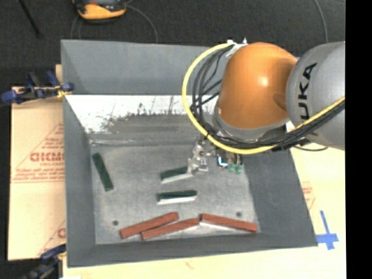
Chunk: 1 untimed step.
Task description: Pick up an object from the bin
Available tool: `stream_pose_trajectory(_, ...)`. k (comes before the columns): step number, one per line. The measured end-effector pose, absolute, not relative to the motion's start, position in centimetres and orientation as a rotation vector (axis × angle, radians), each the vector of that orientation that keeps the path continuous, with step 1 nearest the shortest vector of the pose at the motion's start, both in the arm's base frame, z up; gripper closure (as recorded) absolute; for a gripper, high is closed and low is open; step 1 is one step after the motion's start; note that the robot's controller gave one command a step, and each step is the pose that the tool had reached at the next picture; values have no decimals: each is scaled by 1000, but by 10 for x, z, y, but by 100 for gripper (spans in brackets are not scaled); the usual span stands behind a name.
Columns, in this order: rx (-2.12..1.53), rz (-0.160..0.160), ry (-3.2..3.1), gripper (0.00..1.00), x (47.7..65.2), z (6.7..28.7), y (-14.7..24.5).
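Green bar (173, 174) lies mid-bin (78, 185), its right end at the claw (200, 160) (clenched or released, I cannot tell); seemingly not yet lifted; the pick remains.

Single camera, overhead, looks down into the bin (78, 173), tilted somewhat to one side. Fairly near; all four walls and the floor in frame. Arm (322, 95) enters from view's right.
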<state>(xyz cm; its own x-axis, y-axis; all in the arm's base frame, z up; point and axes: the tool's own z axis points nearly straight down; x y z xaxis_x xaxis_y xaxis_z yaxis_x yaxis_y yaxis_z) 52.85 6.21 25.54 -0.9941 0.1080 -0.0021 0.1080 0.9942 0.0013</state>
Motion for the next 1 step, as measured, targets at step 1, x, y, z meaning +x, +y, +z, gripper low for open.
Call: stream_pose_trajectory(1, -247, -2, 3123, 100, 521, 244, 44)
